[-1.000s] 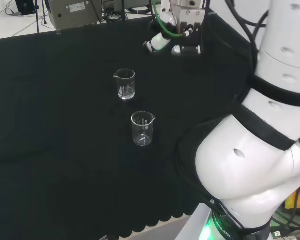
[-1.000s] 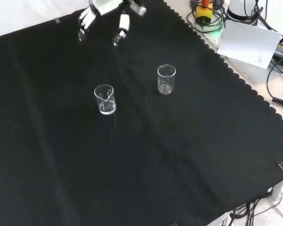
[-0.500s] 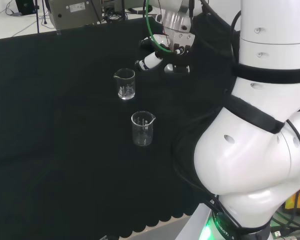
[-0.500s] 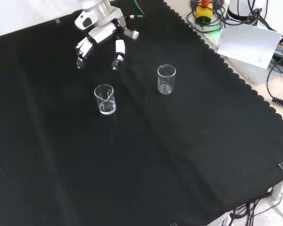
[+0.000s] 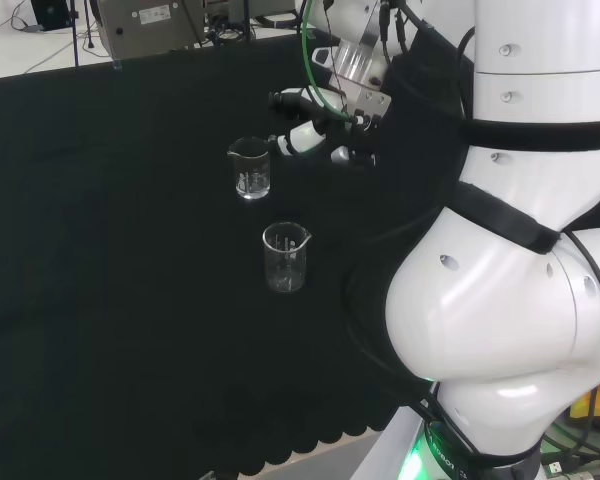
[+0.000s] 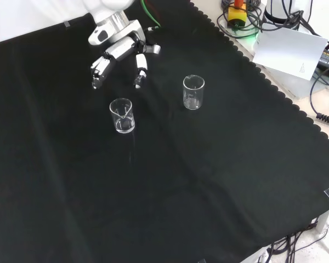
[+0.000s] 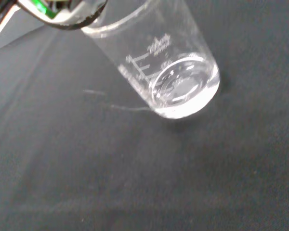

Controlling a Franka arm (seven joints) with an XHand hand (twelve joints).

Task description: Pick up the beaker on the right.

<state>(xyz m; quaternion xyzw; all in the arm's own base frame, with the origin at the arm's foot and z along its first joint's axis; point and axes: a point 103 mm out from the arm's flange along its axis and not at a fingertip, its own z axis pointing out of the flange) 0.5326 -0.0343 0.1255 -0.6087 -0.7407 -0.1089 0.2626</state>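
The robot hand (image 6: pixel 119 48) has descended, fingers spread wide, near 1 beaker (image 6: pixel 122 115), whose graduations the wrist view shows.

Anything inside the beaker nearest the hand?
The beaker looks empty: the wrist view shows its clear base and the black cloth through it. A thin film of clear liquid can't be ruled out. The hand is open, apart from it.

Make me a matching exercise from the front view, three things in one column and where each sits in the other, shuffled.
Things:
1. black and white robot hand
2. clear glass beaker with a spout
3. clear glass beaker without a visible spout

Places:
A. right of the other beaker
B. above the cloth, fingers spread
C. just below the robot hand

Pairs: 1-B, 2-C, 3-A
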